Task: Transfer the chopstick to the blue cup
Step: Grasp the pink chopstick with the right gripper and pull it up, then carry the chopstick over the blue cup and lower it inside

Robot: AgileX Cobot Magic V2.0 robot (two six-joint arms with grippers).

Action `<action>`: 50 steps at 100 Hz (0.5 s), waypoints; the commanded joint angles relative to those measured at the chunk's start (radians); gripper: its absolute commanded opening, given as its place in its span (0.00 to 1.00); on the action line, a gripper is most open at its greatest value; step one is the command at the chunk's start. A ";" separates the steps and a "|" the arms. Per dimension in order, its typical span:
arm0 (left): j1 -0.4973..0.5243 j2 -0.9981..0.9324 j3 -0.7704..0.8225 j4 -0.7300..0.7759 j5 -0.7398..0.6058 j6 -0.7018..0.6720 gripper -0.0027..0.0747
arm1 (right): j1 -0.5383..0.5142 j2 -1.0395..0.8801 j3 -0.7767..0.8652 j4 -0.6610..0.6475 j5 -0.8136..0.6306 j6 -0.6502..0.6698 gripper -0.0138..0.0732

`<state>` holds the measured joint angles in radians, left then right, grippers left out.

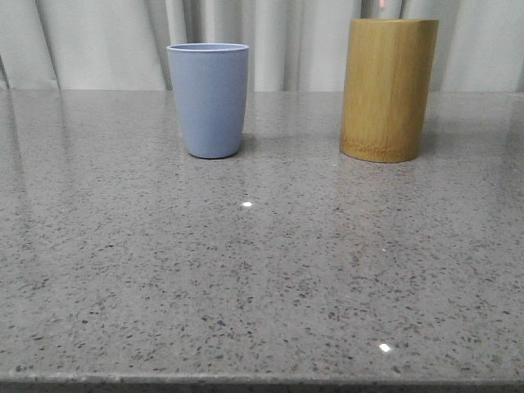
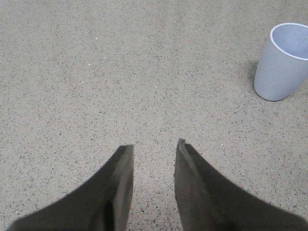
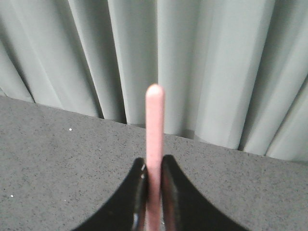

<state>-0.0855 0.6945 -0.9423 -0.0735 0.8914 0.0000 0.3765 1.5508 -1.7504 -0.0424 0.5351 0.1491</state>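
Note:
The blue cup [image 1: 209, 98] stands upright on the grey stone table, left of centre at the back. It also shows in the left wrist view [image 2: 281, 62], off to one side of my left gripper [image 2: 154, 144], which is open and empty over bare table. My right gripper [image 3: 154, 161] is shut on a pale pink chopstick [image 3: 155, 120], which sticks out beyond the fingertips towards the curtain. Neither gripper shows in the front view. A small pink tip [image 1: 383, 5] shows at the top edge of that view, above the bamboo holder.
A tall tan bamboo holder [image 1: 388, 90] stands at the back right, to the right of the blue cup. A pale pleated curtain [image 1: 286, 41] hangs behind the table's far edge. The speckled tabletop [image 1: 262, 286] stretches to the front edge.

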 commanded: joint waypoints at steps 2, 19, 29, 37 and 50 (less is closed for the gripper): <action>0.003 0.001 -0.025 -0.004 -0.076 -0.007 0.30 | 0.021 -0.045 -0.066 -0.007 -0.049 -0.003 0.06; 0.003 0.001 -0.025 -0.004 -0.076 -0.007 0.30 | 0.100 -0.045 -0.091 -0.007 -0.069 -0.003 0.06; 0.003 0.001 -0.025 -0.004 -0.076 -0.007 0.30 | 0.149 -0.035 -0.091 -0.005 -0.097 -0.002 0.06; 0.003 0.001 -0.025 -0.004 -0.076 -0.007 0.30 | 0.179 -0.021 -0.091 0.010 -0.122 -0.002 0.06; 0.003 0.001 -0.025 -0.004 -0.078 -0.007 0.30 | 0.216 0.014 -0.091 0.020 -0.176 -0.002 0.06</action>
<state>-0.0855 0.6945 -0.9423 -0.0735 0.8914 0.0000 0.5769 1.5813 -1.8057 -0.0254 0.4751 0.1491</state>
